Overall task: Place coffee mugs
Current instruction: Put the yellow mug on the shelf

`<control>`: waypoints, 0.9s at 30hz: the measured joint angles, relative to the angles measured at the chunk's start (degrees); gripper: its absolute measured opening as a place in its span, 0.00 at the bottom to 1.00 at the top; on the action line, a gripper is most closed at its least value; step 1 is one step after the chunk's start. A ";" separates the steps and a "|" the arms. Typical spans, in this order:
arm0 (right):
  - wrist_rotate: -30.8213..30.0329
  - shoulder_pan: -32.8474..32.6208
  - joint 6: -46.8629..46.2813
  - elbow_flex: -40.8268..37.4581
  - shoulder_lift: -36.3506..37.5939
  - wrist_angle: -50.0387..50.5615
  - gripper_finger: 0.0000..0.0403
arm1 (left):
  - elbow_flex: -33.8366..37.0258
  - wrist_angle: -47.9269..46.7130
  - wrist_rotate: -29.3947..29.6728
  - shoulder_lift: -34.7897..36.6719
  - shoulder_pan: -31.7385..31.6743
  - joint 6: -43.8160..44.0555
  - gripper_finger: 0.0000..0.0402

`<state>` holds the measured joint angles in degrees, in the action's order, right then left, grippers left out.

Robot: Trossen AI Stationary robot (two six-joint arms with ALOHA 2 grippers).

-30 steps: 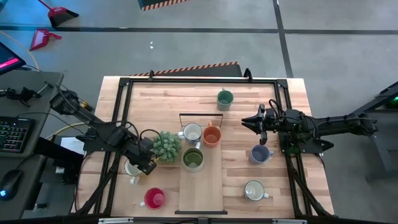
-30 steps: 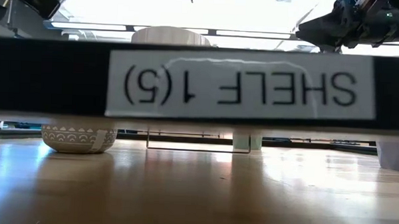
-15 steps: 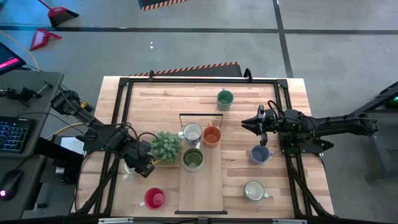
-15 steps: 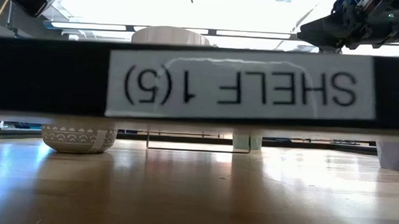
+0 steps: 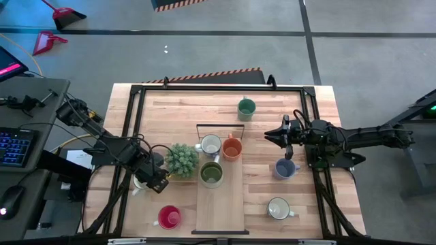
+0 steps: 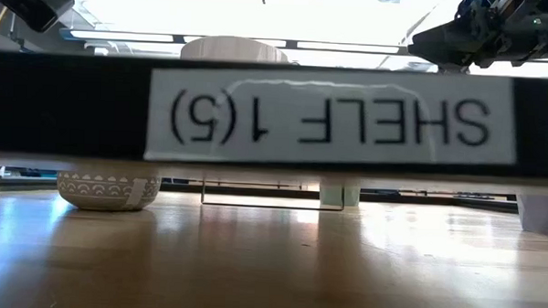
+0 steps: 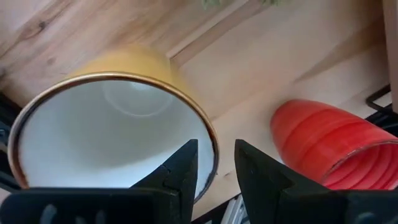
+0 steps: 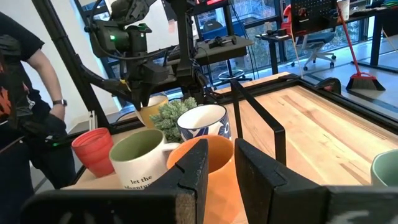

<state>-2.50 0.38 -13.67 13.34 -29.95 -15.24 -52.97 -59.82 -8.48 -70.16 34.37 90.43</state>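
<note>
My left gripper (image 5: 155,180) is near the table's left edge, beside the spiky plant (image 5: 182,160), shut on a cream-yellow mug (image 7: 112,124) that shows partly beneath it (image 5: 139,184). The red mug (image 5: 168,217) stands nearer the front edge. On the wooden shelf board (image 5: 219,204) stand a white patterned mug (image 5: 210,145), an orange mug (image 5: 231,148) and an olive mug (image 5: 211,173). My right gripper (image 5: 268,136) hovers level at the right, a narrow gap between its fingers, nothing in it. A blue-grey mug (image 5: 285,167) sits below it. My left gripper pinches the cream-yellow mug's rim (image 7: 210,144) with one finger (image 7: 180,171) inside the mug and the other (image 7: 258,177) outside its wall. The fingers come from above, pointing steeply down. The mug sits a little tilted; whether its base touches the table I cannot tell.
A teal green mug (image 5: 246,107) stands at the far side and a cream-white mug (image 5: 278,208) at the near right. A black metal frame (image 5: 139,92) runs around the table. A person (image 8: 25,93) stands beyond the table's left side.
My left gripper has tipped slightly in place, and the cream-yellow mug in its hold has swung a little toward the table's left edge. My right arm has kept still.
</note>
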 joint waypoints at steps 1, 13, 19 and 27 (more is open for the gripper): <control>0.00 0.00 0.00 0.00 0.00 -0.01 0.17 | 0.00 0.00 0.00 -0.37 0.00 0.01 0.23; -0.02 0.00 0.00 0.00 0.00 -0.01 0.17 | -0.05 -1.86 0.03 -7.16 -0.02 -1.04 0.23; -0.03 0.00 0.00 0.00 -0.02 -0.01 0.17 | -0.07 -1.95 0.08 -8.56 -0.02 -1.05 0.23; -0.04 0.00 0.00 0.00 0.00 -0.01 0.17 | -0.07 -1.91 0.12 -8.75 -0.02 -1.64 0.23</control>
<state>-2.55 0.38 -13.67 13.34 -29.95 -15.25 -53.04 -61.74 -8.36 -78.91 34.35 88.80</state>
